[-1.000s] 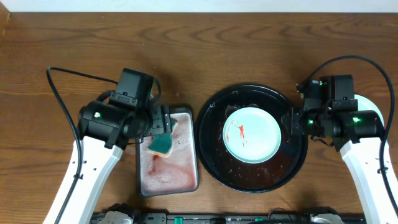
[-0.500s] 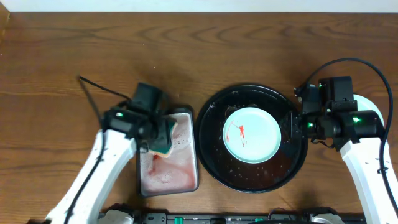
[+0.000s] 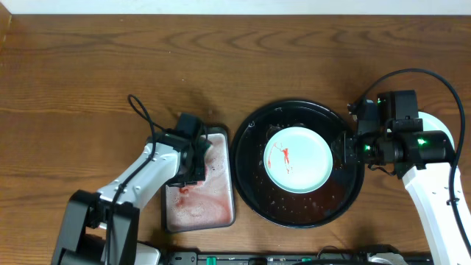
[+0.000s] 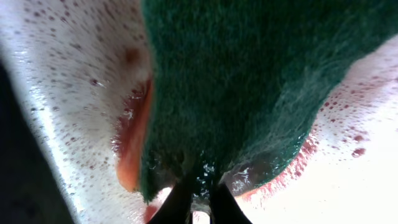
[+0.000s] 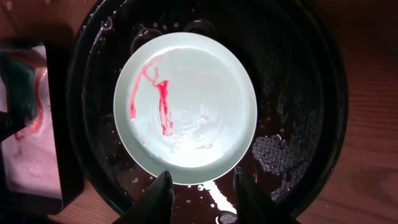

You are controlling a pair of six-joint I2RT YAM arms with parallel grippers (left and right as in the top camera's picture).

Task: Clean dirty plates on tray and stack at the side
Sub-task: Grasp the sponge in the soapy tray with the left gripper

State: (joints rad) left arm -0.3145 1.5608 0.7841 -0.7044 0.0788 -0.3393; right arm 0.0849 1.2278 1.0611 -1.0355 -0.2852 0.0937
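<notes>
Item 1. My left hand (image 4: 200, 202): fingers drawn fully together, pinching the near edge of a sponge (image 4: 261, 81). The sponge's green scouring face is turned to my wrist camera, and an orange layer shows along its left side.

Item 2. Small tray (image 3: 210, 206): rectangular and dark-rimmed, with the sponge lying in it. Its floor is covered in pinkish suds (image 4: 74, 74), redder around the sponge's edge. From overhead, my left hand sits over the upper left part of this tray and hides the sponge.

Item 3. My right hand (image 5: 202, 196): fingers partly apart, holding nothing. It hangs over the right side of the black tray (image 5: 298, 93), and the nearest edge of the plate (image 5: 186, 106) shows in the gap between the fingers. They do not touch it.

Item 4. Plates: two, small, round, pale mint-white, one partly hidden under my right arm. The other lies flat near the middle of the black tray. Thin red smears (image 5: 160, 102) run across the half nearer the small tray.

Item 5. Black tray: large, round and glossy, with a raised rim. It is wet, with droplets and a patch of bubbles (image 5: 273, 152) just beside the plate. It stands just beside the small tray.

Item 6. Tabletop (image 3: 110, 66): dark brown wood, carrying both trays.
</notes>
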